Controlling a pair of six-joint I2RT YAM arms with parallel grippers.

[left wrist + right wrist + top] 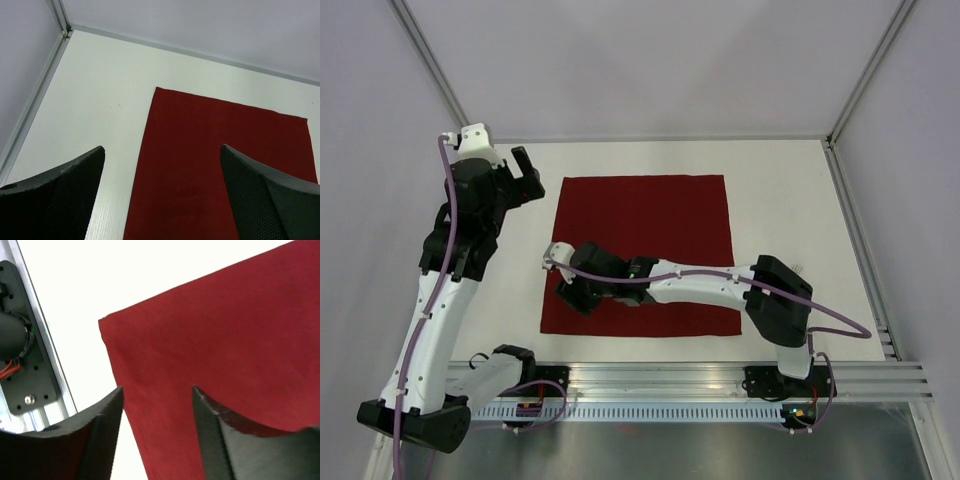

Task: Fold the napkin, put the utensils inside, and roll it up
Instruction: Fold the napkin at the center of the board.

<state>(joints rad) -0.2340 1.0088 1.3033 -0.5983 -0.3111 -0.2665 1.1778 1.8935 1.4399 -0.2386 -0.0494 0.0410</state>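
Observation:
The dark red napkin [650,230] lies flat and unfolded on the white table. My right gripper [570,295] is low over its near-left part. In the right wrist view the right gripper [157,388] is open, its jaws straddling the left edge of the napkin [225,340] close to the near corner, with cloth between them. My left gripper [530,178] hangs open above the table by the napkin's far-left corner. In the left wrist view the left gripper [162,147] holds nothing, and the napkin [200,165] lies below it. The utensils are out of view.
An aluminium rail [720,375] runs along the near edge by the arm bases and shows again as the rail [35,370] left of the right jaws. White walls and frame posts [865,85] enclose the table on three sides.

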